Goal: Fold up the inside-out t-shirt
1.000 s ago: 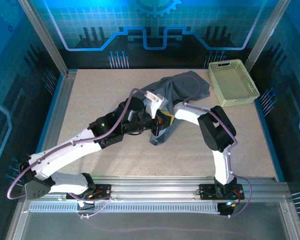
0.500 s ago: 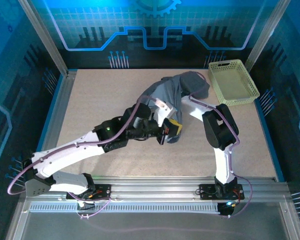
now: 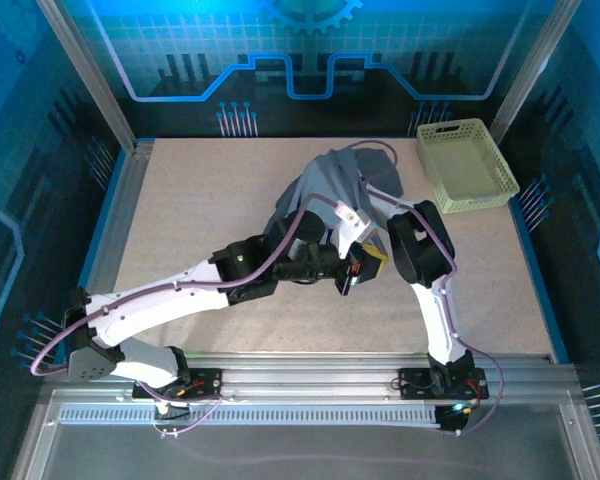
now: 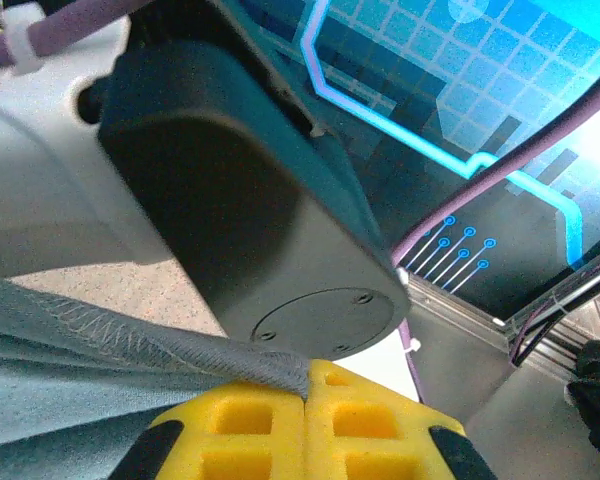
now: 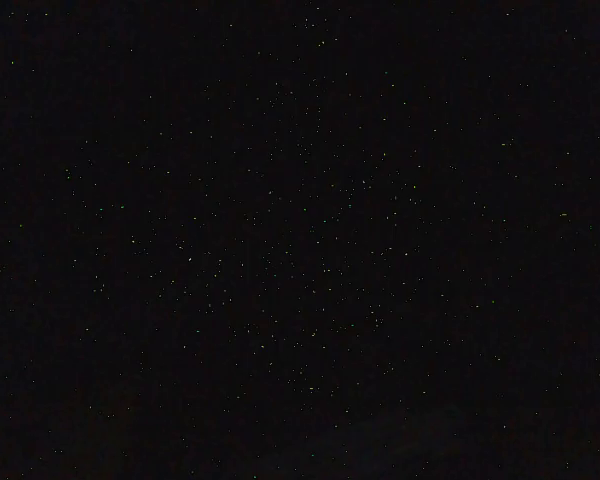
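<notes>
The left gripper point(image 4: 307, 418) is pinching the hem of the inside-out t-shirt point(image 3: 327, 183), probably to peel it nearward off the right arm point(image 3: 421, 252). The right gripper, buried in fabric, is opening.

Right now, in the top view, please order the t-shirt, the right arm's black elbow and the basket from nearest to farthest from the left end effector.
From the left end effector:
1. t-shirt: pinched in it, at its tips.
2. right arm's black elbow: just to its right.
3. basket: far right corner.
</notes>
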Controlling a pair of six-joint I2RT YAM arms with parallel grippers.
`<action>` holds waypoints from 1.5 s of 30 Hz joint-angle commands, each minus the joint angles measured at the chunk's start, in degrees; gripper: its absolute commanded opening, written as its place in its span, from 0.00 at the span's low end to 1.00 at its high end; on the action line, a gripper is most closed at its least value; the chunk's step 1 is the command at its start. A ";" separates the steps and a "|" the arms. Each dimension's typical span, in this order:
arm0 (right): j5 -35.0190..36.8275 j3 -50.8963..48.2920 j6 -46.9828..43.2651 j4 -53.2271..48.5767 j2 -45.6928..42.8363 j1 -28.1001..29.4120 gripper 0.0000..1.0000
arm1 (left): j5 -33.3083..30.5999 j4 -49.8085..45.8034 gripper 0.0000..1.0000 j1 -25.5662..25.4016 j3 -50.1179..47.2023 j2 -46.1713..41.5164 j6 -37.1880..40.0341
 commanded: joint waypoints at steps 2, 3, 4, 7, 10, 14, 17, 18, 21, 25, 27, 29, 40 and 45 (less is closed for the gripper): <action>-1.81 6.54 1.40 -4.66 5.42 -0.21 0.97 | 6.59 5.70 0.00 -2.33 2.53 -2.40 -1.57; -1.64 7.60 1.43 -5.31 6.14 -0.12 0.98 | 6.95 6.20 0.00 -2.37 2.66 -2.77 -1.95; -1.41 8.81 1.27 -6.17 7.09 -0.07 0.98 | 7.20 6.91 0.00 -2.65 2.79 -3.21 -2.26; 0.62 13.20 1.23 -10.89 9.69 0.13 0.98 | 8.15 8.75 0.00 -3.43 3.52 -4.33 -2.82; 3.67 18.35 1.09 -17.47 12.36 0.36 0.98 | 8.84 10.33 0.00 -3.73 4.02 -5.18 -3.29; 6.90 22.43 0.52 -24.11 14.51 0.62 0.98 | 5.86 10.91 0.00 -3.73 2.91 -7.95 -1.81; 9.15 22.57 -0.71 -25.50 14.49 1.28 0.95 | 2.65 10.85 0.00 -3.63 1.79 -10.67 -0.10; 9.99 23.03 -1.03 -26.22 14.62 1.44 0.95 | 1.37 10.35 0.00 -3.66 1.54 -11.51 0.55; 12.43 24.63 -2.50 -28.68 15.41 2.02 0.93 | -2.37 9.41 0.00 -3.43 0.56 -14.21 2.27; 18.14 28.56 -5.15 -35.21 17.38 2.70 0.93 | -5.96 7.19 0.00 -3.28 0.40 -17.14 4.15; 19.29 28.50 -6.38 -36.84 17.53 2.74 0.94 | -6.97 6.33 0.00 -2.99 0.11 -18.03 4.88; 21.03 28.47 -7.94 -38.43 17.85 2.88 0.96 | -7.73 5.73 0.00 -2.76 -0.32 -18.77 5.33; 28.56 32.94 -13.54 -46.74 22.96 3.78 1.00 | -9.02 6.46 0.00 -1.01 -4.02 -21.43 4.74; 29.48 31.70 -15.07 -46.39 23.57 3.88 0.83 | -11.17 6.12 0.00 -0.07 -5.60 -22.82 4.56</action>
